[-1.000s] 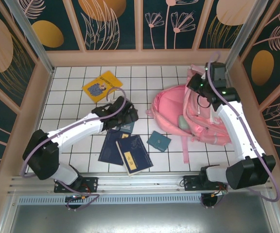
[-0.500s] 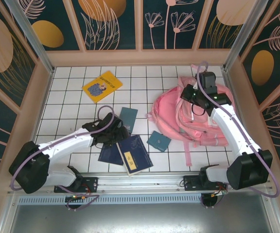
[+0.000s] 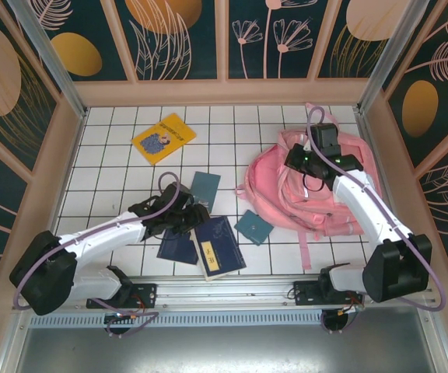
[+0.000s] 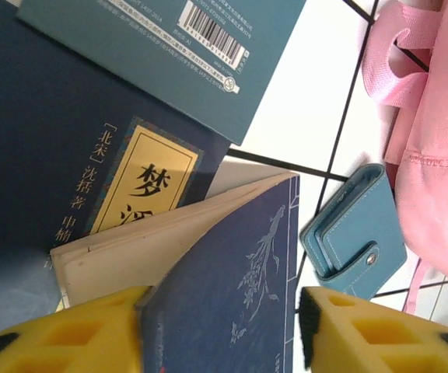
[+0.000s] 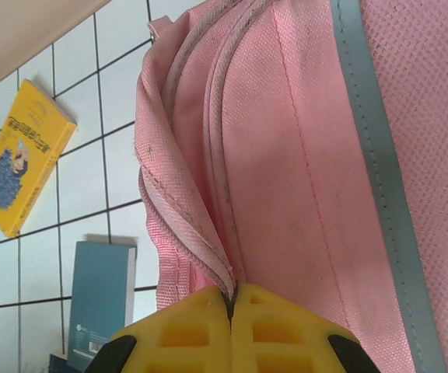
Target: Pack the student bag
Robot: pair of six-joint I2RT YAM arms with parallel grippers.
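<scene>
The pink bag (image 3: 274, 186) lies on the right half of the tiled table (image 3: 107, 179), toward the far right corner. The right gripper (image 5: 230, 311) is closed tight on an edge of its fabric – the two fingers meet with the cloth between them. The left gripper (image 4: 220, 330) is low over the books near the front edge. Its fingers (image 4: 61, 338) stand about half apart, on either side of a navy book (image 4: 243, 272) – whether they press it I cannot tell.
</scene>
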